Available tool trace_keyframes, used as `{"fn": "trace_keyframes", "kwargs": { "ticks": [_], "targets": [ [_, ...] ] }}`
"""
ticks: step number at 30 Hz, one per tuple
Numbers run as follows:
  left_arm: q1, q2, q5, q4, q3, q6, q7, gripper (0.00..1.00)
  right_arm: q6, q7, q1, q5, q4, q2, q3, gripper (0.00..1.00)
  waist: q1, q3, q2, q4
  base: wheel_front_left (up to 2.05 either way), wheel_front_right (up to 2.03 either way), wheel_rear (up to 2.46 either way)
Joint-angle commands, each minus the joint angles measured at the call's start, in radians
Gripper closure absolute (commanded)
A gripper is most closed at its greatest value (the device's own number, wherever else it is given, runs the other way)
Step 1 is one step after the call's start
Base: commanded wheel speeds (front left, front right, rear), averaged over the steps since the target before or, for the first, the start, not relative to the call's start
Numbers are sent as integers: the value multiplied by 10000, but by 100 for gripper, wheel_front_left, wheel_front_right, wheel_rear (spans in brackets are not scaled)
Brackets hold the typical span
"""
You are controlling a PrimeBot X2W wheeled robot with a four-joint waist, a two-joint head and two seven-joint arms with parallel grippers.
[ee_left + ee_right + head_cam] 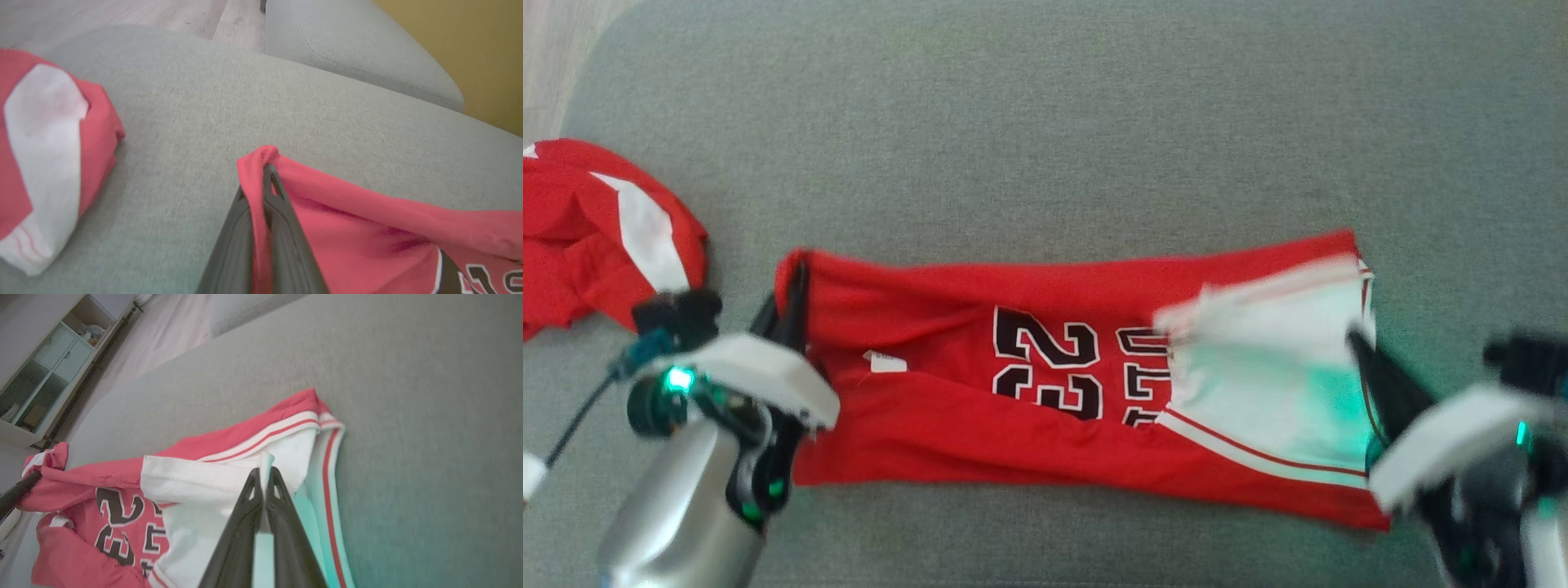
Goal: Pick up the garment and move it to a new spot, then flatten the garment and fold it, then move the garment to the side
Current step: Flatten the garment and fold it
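Observation:
A red garment [980, 408] with a black "23" and a white side panel lies stretched across the grey cushion [1045, 122]. My left gripper [788, 306] is shut on its red left edge [261, 163], the cloth pinched between the dark fingers [286, 216]. My right gripper [1364, 351] is shut on the white right end of the garment [229, 482], the fingers [282, 522] closed over the white fabric near the striped hem. The garment hangs slightly taut between both grippers.
A second red and white garment [596, 233] lies bunched at the cushion's left edge, also seen as a heap [45, 151] in the left wrist view. Another grey cushion [359, 49] and wooden floor lie beyond. A shelf unit [49, 363] stands off the sofa.

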Motion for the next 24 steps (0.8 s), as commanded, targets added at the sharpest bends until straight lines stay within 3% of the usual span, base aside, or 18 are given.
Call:
{"fn": "trace_keyframes", "kwargs": {
  "ticks": [1,7,8,9,10,11,12,18,24],
  "targets": [
    [-106,431,-79,-421,475,88,10,100,-7,35,39,28,-525,15,79,100,2,-15,-1,-12,0,0,0],
    [1169,547,-502,-1126,698,526,206,100,-7,137,1703,398,-718,336,-107,100,2,-133,-1,-274,0,0,0],
    [1357,550,-580,-1200,713,555,244,100,-7,150,1884,526,-656,342,-49,91,2,-154,-1,-314,0,0,0],
    [1530,557,-639,-1266,728,576,256,100,-7,116,2028,655,-590,344,14,75,2,-179,-1,-351,0,0,0],
    [1681,561,-692,-1318,733,593,277,80,-7,71,2149,795,-512,346,70,7,2,-193,-1,-370,0,0,0],
    [1813,554,-737,-1372,726,590,285,22,-7,3,2228,843,-444,347,114,0,2,-211,-1,-387,0,0,0],
    [1945,530,-790,-1427,713,586,296,0,-7,-63,2282,873,-361,348,152,0,2,-243,-1,-407,0,0,0],
    [2646,377,-591,-1892,808,940,-478,0,-7,-795,2239,697,-295,350,410,0,2,-414,-1,-448,0,0,0],
    [2913,256,947,-2651,837,1942,-2618,0,-7,-2177,1793,-386,-963,351,405,0,2,-569,-1,-336,0,0,0]
  ]
}}
